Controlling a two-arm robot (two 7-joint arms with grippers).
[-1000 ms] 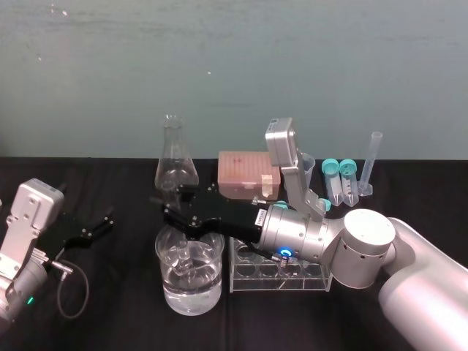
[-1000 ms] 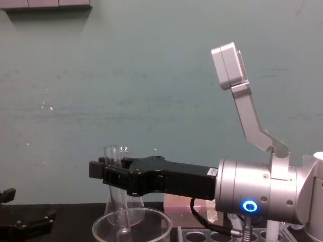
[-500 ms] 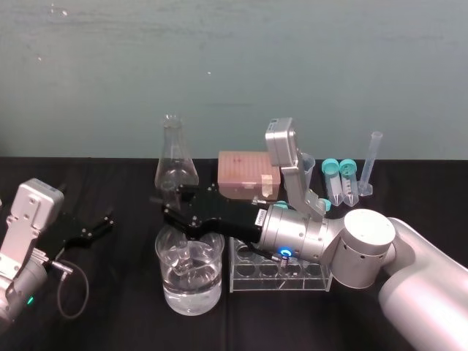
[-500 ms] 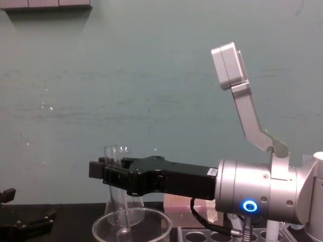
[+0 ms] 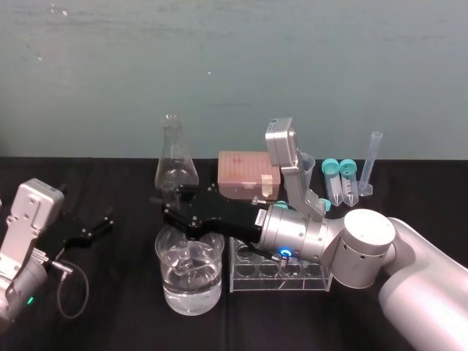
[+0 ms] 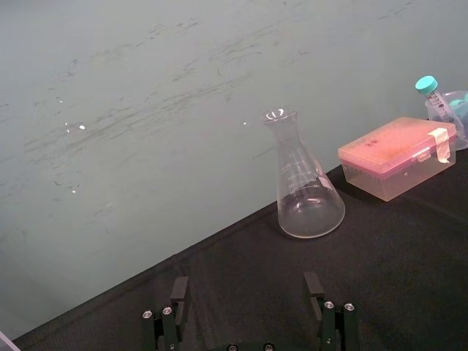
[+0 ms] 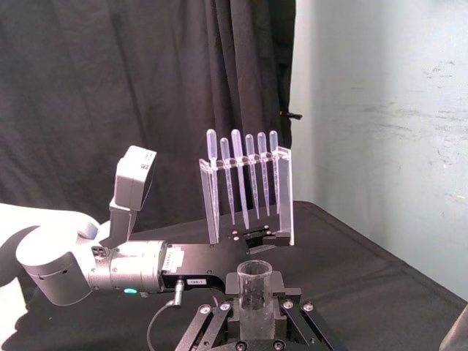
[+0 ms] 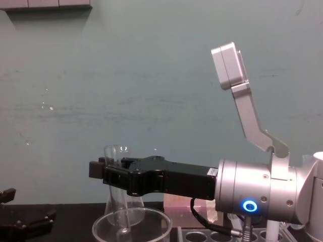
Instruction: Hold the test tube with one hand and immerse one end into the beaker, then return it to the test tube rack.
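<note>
On a black table (image 5: 110, 292) before a teal wall, the right gripper (image 5: 174, 212) clamps a test tube (image 7: 254, 289), likely light, brittle and slick, upright near its mouth, lower end inside the beaker (image 5: 212, 289) beside the rack (image 5: 292, 284); the left gripper (image 5: 102, 225) rests apart, fingers spread.

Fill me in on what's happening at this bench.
The right gripper is shut on the test tube, holding it upright with its lower end down inside the beaker, seemingly reaching the water. The test tube rack stands just to the beaker's right, where the tube goes next. The left gripper is held open above the table, off to the left.
</note>
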